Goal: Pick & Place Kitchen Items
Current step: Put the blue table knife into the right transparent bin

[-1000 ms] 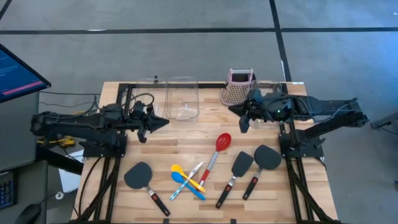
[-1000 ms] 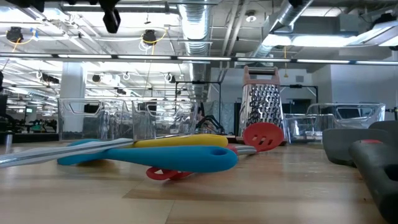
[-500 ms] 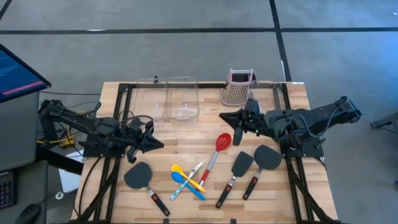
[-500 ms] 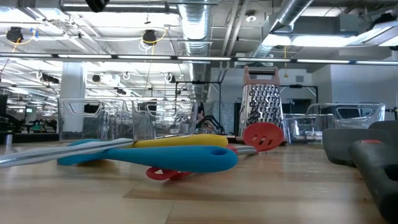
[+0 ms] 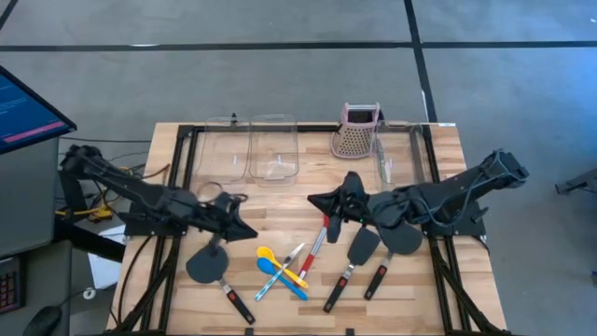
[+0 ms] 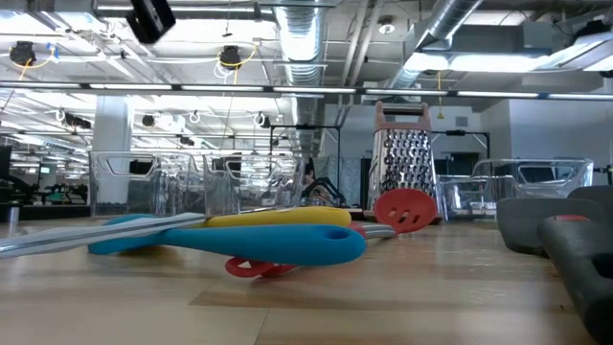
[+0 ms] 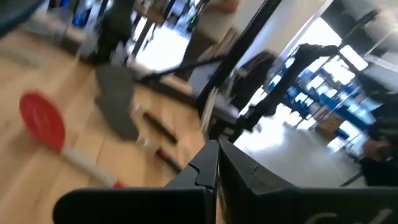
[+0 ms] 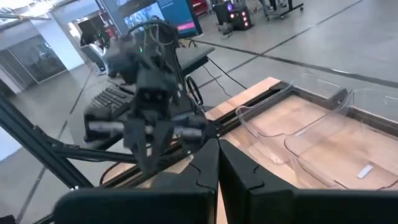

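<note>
Seen from above, the left hand (image 5: 250, 232) is closed and empty, hovering just beside the leftmost black spatula (image 5: 209, 265). The right hand (image 5: 314, 199) is also closed and empty, above the red spoon (image 5: 320, 235). Toward the front of the wooden bench (image 5: 280, 201) lie yellow and blue spoons (image 5: 277, 269), a silver knife (image 5: 291, 258) and two more spatulas (image 5: 381, 245).
</note>
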### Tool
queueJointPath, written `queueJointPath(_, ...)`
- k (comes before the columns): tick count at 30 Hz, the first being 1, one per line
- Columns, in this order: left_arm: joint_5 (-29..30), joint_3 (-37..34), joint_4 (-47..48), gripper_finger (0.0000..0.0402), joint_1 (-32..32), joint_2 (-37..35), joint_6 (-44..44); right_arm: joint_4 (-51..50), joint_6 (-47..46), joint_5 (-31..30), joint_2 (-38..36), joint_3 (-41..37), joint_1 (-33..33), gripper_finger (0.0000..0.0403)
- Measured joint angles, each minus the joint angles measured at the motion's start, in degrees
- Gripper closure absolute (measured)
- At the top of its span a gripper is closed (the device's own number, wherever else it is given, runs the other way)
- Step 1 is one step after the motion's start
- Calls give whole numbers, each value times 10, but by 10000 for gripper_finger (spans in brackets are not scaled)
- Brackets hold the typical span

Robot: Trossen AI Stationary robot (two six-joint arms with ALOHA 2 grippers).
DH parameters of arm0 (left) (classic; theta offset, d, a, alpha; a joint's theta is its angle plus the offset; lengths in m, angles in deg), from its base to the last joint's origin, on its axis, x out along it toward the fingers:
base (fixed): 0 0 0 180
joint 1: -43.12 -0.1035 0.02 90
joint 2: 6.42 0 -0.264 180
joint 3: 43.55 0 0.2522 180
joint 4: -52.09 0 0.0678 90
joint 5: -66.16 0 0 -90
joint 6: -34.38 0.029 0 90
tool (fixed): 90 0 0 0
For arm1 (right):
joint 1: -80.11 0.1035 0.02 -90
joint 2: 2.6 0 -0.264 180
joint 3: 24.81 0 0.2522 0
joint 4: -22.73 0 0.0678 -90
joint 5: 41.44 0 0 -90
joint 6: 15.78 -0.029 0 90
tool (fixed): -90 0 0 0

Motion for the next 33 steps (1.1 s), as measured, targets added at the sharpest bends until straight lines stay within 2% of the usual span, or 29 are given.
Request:
queueJointPath(4,5,17,5,400,0,70,-39,0,0,-1,-7,0,4,402)
queueJointPath(9,-6,103,34,400,0,137,-4,-13,5,-2,-35,0,16,402)
queueJointPath(13,32,194,165,400,0,174,21,-48,7,-3,-57,0,28,402)
queueJointPath(18,85,299,379,400,8,218,-2,-108,6,-47,-78,0,41,402)
queueJointPath(21,100,339,442,400,19,242,-26,-151,5,-63,-91,0,46,402)
queueJointPath(33,123,411,449,400,55,338,-158,-284,5,-58,-138,0,45,402)
